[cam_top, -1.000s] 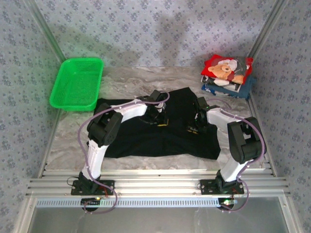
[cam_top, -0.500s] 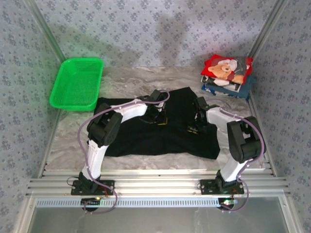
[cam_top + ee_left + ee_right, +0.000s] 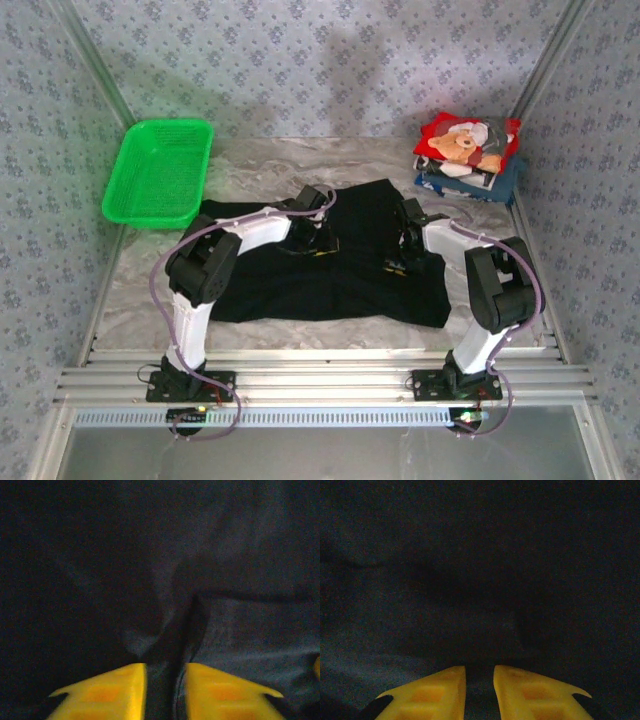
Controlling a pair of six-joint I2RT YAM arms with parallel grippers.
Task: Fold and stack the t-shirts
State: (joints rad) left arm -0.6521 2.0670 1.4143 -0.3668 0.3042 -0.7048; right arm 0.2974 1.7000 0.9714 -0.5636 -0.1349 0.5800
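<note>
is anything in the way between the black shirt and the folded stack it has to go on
Nothing visible. Just a strip of bare table separates the black t-shirt from the folded stack at the far right. The green basket sits at the far left, off that path.

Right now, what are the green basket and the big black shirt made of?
Green basket: probably plastic, bright and stiff-looking, with a fine mesh of holes. Black shirt: soft cloth, probably, matte, lying limp with wrinkles and folds.
</note>
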